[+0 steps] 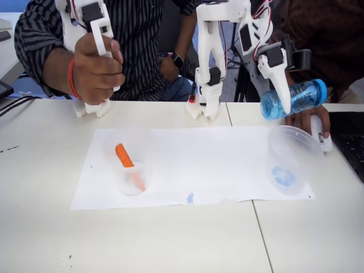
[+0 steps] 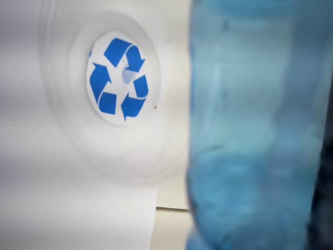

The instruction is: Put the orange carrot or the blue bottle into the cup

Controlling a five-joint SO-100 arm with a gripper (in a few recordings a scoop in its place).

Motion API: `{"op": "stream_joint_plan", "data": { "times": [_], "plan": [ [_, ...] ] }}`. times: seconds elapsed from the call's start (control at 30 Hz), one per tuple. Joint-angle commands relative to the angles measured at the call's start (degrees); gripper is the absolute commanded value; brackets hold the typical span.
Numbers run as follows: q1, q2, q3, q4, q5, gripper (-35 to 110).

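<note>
My white gripper [image 1: 286,98] is shut on the blue bottle [image 1: 294,99], holding it on its side in the air with the cap to the right. It hangs above and slightly behind the cup [image 1: 289,159], a wide clear cup with a blue recycling mark on its base, standing at the right end of the white paper. In the wrist view the bottle [image 2: 255,135] is a blurred blue mass on the right, and the cup [image 2: 118,78] with its mark lies below to the left. The orange carrot [image 1: 125,157] leans inside another clear cup [image 1: 129,165] on the left.
A white paper sheet [image 1: 193,165] covers the table's middle. A person sits behind the table. A hand [image 1: 307,119] rests on a white mouse [image 1: 321,135] beside a dark keyboard [image 1: 350,145] at the right edge. The arm's base [image 1: 205,105] stands at the back centre.
</note>
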Motion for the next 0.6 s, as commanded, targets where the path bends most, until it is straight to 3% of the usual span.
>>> {"op": "stream_joint_plan", "data": {
  "times": [0.0,0.57],
  "plan": [
    [-2.02,0.44,-5.01,0.09,0.18,22],
    [-2.02,-0.79,-5.1,0.09,0.09,22]
  ]
}}
